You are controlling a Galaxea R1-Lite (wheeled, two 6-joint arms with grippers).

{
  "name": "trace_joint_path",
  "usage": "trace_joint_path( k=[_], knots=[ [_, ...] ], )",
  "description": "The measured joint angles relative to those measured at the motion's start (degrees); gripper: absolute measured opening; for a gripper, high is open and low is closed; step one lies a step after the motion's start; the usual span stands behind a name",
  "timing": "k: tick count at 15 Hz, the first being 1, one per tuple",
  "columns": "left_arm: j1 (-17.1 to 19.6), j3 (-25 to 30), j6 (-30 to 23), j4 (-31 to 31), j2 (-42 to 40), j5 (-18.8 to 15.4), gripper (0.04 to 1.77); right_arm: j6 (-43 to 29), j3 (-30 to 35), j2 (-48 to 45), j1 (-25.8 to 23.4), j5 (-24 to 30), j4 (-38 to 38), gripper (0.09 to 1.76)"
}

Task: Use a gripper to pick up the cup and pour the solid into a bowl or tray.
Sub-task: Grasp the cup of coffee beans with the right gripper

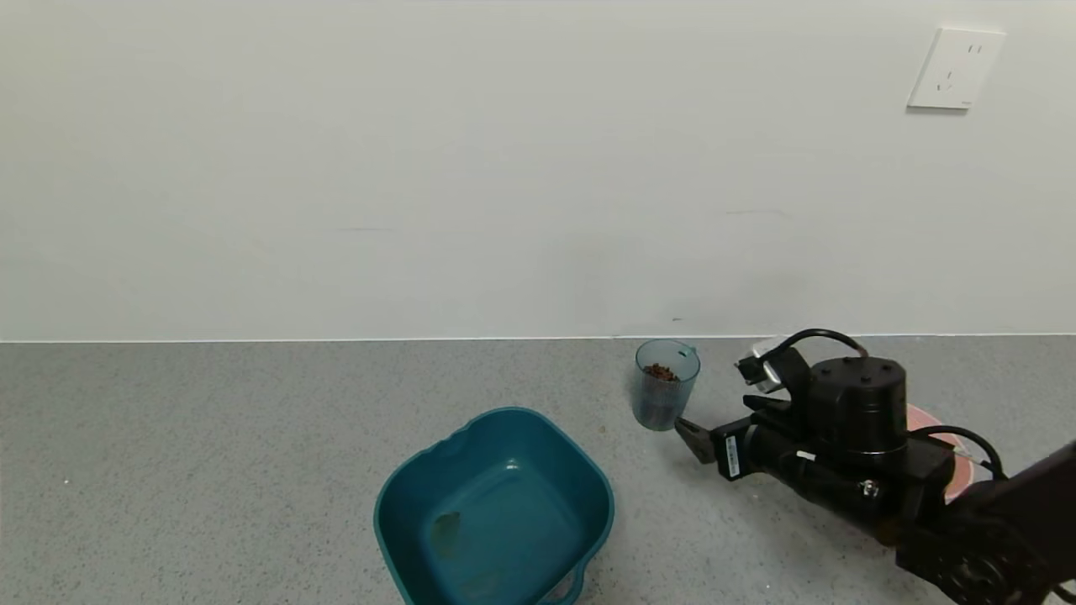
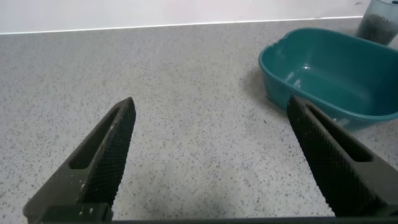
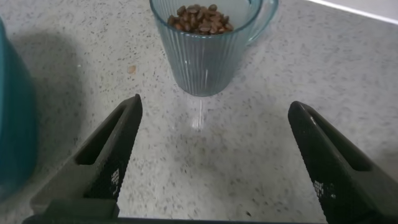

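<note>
The blue-grey ribbed cup (image 1: 667, 395) stands upright on the grey counter near the wall, with brown pellets (image 1: 661, 371) heaped inside. My right gripper (image 1: 714, 418) is open and empty, low over the counter just right of the cup and not touching it. In the right wrist view the cup (image 3: 205, 53) with pellets (image 3: 199, 18) stands just beyond the open gripper (image 3: 214, 104). The pink bowl (image 1: 959, 481) is mostly hidden behind my right arm. My left gripper (image 2: 210, 102) is open and empty over bare counter; it is out of the head view.
A dark teal tub (image 1: 496, 508) sits front and left of the cup; it also shows in the left wrist view (image 2: 329, 68) and the right wrist view (image 3: 12, 124). One loose pellet (image 3: 131, 70) lies beside the cup. The wall runs close behind.
</note>
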State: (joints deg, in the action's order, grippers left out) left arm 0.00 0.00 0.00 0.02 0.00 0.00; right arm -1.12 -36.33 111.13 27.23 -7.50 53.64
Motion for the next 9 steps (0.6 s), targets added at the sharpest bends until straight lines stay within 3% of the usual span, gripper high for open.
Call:
trace_joint_path(
  k=[4, 9],
  knots=[
    [0.0, 0.0, 0.0, 0.0, 0.0, 0.0, 1.75, -0.3, -3.3, 8.0, 0.6, -1.5, 6.1, 1.71],
    [0.0, 0.0, 0.0, 0.0, 0.0, 0.0, 1.75, -1.1, -8.4, 13.2, 0.6, -2.1, 6.5, 1.71]
  ],
)
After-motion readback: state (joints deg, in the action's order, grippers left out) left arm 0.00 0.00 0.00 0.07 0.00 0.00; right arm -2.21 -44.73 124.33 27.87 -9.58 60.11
